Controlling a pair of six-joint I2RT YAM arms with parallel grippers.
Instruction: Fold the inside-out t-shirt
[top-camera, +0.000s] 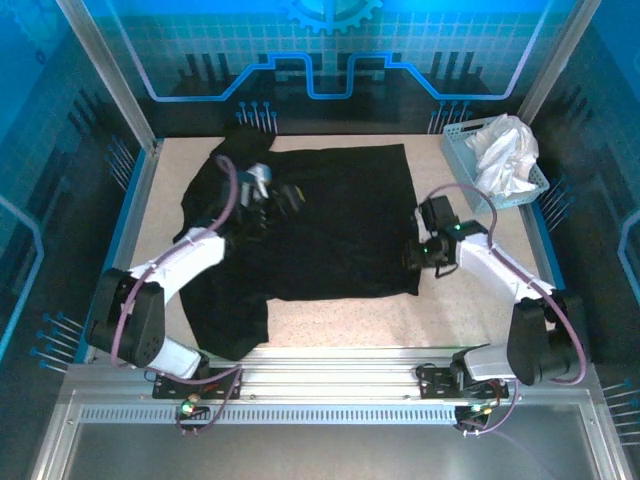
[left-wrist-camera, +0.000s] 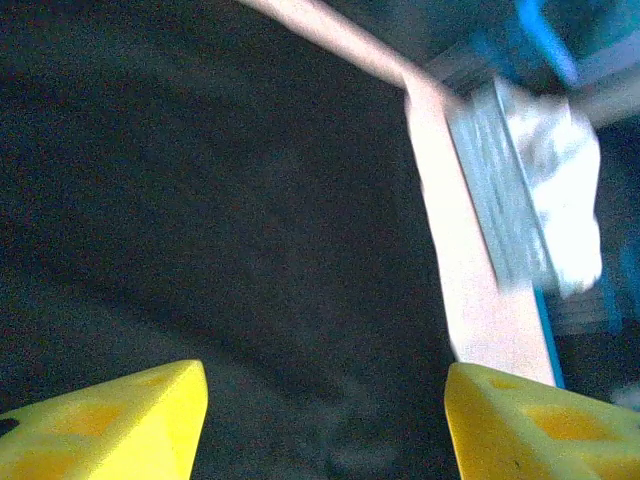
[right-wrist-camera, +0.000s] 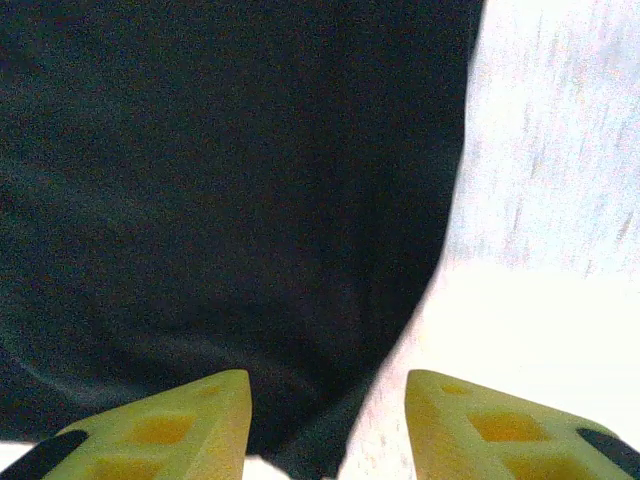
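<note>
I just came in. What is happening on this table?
Two robot arms are working on a black t-shirt that lies spread out on the table. The left tool hangs over the shirt's far left part, and the right tool is at the shirt's right edge, by its near corner. Both tools are open and neither holds the fabric. A white cloth sits in a basket at the far right corner.
</note>
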